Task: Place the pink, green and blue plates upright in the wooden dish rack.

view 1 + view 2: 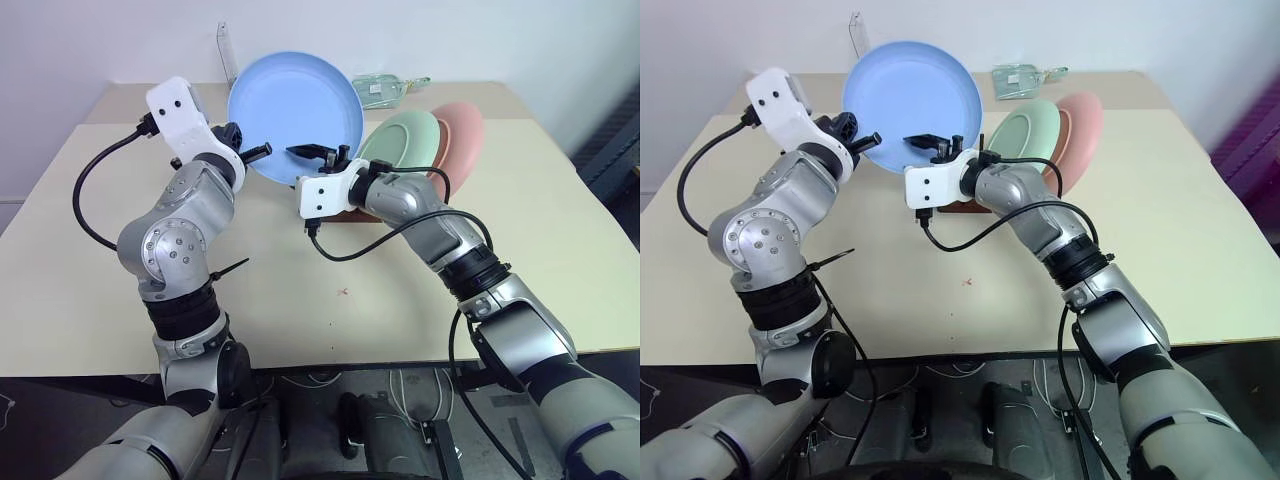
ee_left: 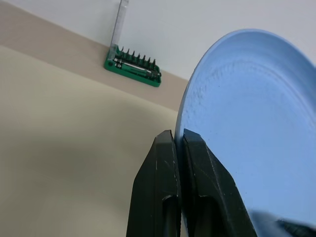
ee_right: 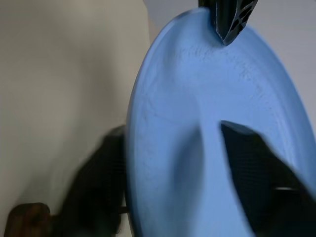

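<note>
Round light-blue matte plastic plate (image 1: 295,115) is being held up off the beige tabletop (image 1: 120,290), standing on edge with its face toward the head camera. Left gripper (image 1: 255,152) is pinching the plate's rim at its lower left edge; in the left wrist view the two black fingers (image 2: 163,187) are sitting pressed together on the thin rim, so the jaws are clamped on the blue plate.

Right gripper (image 1: 318,152) is sitting at the plate's lower edge, just beside the left one. In the right wrist view one dark finger is lying in front of the plate face and the other is showing as a blur behind the rim, so the jaws are straddling the plate, part open; whether they are actually squeezing it cannot be told.

Pale mint-green round plate (image 1: 400,140) and salmon-pink round plate (image 1: 460,135) are standing upright, one right behind the other, to the right of the blue plate, green in front. Small dark reddish-brown wooden dish rack (image 1: 958,207) is mostly hidden behind the right wrist; only a bit of base is peeking out.

Green bit holder (image 2: 132,72) with a row of dark bits is sitting at the table's far edge by the white wall. A flat, clear greenish bottle-shaped piece is lying behind the racked plates. Black cables are looping off both wrists over the table.
</note>
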Controlling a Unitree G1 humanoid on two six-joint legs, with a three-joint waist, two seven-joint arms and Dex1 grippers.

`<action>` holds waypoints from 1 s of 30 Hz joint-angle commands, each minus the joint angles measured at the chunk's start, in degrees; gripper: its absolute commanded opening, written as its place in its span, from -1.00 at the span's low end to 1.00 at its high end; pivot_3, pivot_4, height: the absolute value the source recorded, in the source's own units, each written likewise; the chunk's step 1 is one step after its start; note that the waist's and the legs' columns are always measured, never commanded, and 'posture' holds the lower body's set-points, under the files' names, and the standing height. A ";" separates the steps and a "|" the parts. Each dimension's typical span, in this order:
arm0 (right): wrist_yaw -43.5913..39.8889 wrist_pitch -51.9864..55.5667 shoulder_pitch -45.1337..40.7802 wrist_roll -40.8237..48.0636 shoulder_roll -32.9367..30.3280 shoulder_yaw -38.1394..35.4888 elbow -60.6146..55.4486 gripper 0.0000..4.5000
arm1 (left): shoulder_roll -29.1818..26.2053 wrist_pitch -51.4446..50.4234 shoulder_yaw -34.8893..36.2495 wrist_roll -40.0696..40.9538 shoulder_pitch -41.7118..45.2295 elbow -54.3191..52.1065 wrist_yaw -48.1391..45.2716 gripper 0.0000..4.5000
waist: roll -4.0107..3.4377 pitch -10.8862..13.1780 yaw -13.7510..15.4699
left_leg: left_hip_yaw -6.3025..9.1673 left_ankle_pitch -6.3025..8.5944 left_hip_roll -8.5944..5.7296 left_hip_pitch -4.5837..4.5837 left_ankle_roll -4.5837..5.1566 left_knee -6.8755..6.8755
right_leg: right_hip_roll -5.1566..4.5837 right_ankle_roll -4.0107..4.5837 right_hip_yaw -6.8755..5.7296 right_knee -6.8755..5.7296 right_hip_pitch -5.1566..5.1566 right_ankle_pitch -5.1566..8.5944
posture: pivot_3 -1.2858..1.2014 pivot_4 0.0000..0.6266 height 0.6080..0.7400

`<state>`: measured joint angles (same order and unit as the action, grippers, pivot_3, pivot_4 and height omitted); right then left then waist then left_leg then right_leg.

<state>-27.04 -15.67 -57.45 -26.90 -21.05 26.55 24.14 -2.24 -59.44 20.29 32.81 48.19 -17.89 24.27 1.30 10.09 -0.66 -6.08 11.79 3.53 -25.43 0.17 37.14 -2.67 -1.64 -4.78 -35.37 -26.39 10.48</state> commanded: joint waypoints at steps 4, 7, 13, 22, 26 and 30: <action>3.19 -1.54 -1.76 -2.78 -0.50 -1.89 -0.95 -1.00 | 0.75 2.49 1.47 1.12 2.20 -1.49 -1.59 -0.58 | 0.00 0.00 0.04 | 0.01 0.00 0.00 0.01 0.00 0.00 | 0.00 0.00 0.00 -0.01 0.00 0.00 | 0.03 -0.52 0.84; 3.58 -1.68 -1.67 -3.16 -0.54 -2.16 -0.69 -1.00 | 3.24 8.36 6.96 4.32 3.99 -0.56 -0.65 0.06 | 0.03 0.02 0.07 | 0.00 -0.01 0.00 -0.01 -0.02 0.01 | -0.02 0.00 0.00 0.01 0.02 0.00 | 0.03 -0.52 0.84; 3.15 1.27 -0.99 3.85 1.47 -7.59 -3.42 -1.00 | -5.79 21.15 13.52 0.95 7.27 3.63 -1.23 0.55 | 0.11 0.10 -0.35 | -0.01 -0.01 0.03 0.02 -0.01 -0.05 | 0.07 0.00 0.00 -0.01 -0.04 0.00 | 0.03 -0.52 0.84; 1.99 37.52 2.17 43.61 18.11 -26.71 -29.41 -1.00 | -27.67 24.10 -6.41 -11.69 -10.56 11.49 -26.41 0.55 | 0.08 0.09 0.46 | -0.07 -0.09 0.17 0.04 -0.20 -0.07 | -0.03 0.04 -0.05 -0.23 -0.04 0.02 | 0.03 -0.52 0.84; 15.27 54.58 3.79 58.14 27.52 -35.18 -35.93 -1.00 | -24.80 29.99 -11.76 -13.85 -17.50 9.97 -31.97 0.55 | 0.11 0.07 0.77 | -0.08 0.02 0.18 -0.02 -0.37 -0.04 | -0.35 0.25 -0.06 -0.07 -0.03 0.10 | 0.03 -0.52 0.84; 23.32 60.16 4.67 61.31 30.29 -37.65 -37.16 -1.00 | -23.70 35.30 -16.13 -16.65 -20.94 8.53 -36.57 0.55 | 0.08 0.09 0.67 | -0.11 0.03 0.18 -0.12 -0.38 -0.13 | -0.55 0.30 -0.12 -0.05 -0.16 0.10 | 0.03 -0.52 0.84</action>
<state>-6.40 43.55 -52.09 32.54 8.36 -9.76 -10.15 -25.80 -27.45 5.12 17.56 27.07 -6.19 -10.49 1.38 10.18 0.02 -6.22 11.82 3.70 -25.56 -0.21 36.99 -3.23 -1.33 -4.91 -35.42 -26.56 10.59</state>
